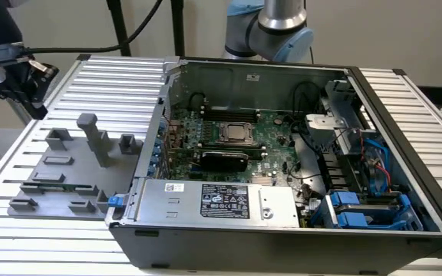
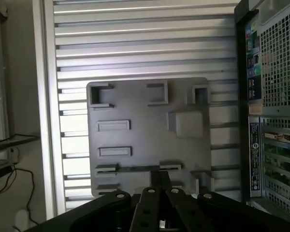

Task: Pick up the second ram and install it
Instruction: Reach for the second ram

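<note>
The second ram (image 1: 57,186) is a thin green stick standing on edge between grey blocks of the fixture plate (image 1: 67,172), at the exterior view's left. In the wrist view the ram (image 2: 135,169) shows as a dark narrow line across the plate (image 2: 150,135). My gripper (image 1: 35,80) hangs high above the ribbed table, over the fixture and apart from it. Its black fingertips (image 2: 159,180) meet at a point over the ram's slot in the wrist view, shut with nothing visible between them.
An open computer case (image 1: 282,230) with its green motherboard (image 1: 236,144) fills the exterior view's middle and right. A tall grey post (image 1: 90,135) rises from the fixture. Ribbed aluminium table (image 1: 121,75) lies around both. Black cables run at the back left.
</note>
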`<state>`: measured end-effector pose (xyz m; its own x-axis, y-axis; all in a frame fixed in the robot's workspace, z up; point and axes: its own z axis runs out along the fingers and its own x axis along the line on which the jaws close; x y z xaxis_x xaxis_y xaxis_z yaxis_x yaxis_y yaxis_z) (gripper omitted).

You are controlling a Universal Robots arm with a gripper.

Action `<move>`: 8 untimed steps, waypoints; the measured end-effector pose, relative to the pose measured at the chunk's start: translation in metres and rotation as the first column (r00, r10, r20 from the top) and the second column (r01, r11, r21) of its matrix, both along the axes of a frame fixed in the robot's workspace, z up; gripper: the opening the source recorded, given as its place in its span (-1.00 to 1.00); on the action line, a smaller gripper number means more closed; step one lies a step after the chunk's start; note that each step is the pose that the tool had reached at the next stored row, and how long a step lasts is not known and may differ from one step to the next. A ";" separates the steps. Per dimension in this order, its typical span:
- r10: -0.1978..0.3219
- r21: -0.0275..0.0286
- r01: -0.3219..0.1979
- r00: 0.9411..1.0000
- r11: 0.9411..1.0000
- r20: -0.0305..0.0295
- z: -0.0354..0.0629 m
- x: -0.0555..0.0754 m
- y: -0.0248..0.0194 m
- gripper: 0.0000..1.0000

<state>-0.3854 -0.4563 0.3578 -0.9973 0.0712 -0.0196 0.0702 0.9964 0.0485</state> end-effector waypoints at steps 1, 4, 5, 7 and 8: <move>0.000 0.000 0.000 1.000 1.000 0.000 -0.0014 -0.005 -0.0003 -1.00; 0.000 0.000 0.000 1.000 1.000 0.000 -0.0055 -0.017 -0.0018 -1.00; 0.000 0.000 0.000 1.000 1.000 -0.001 -0.0066 -0.019 -0.0026 -1.00; 0.001 0.000 -0.001 1.000 1.000 -0.002 -0.0092 -0.020 -0.0043 -1.00; 0.002 0.000 -0.002 1.000 1.000 -0.002 -0.0105 -0.020 -0.0049 -1.00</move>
<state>-0.4052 -0.4612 0.3473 -0.9974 0.0695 -0.0172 0.0686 0.9965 0.0482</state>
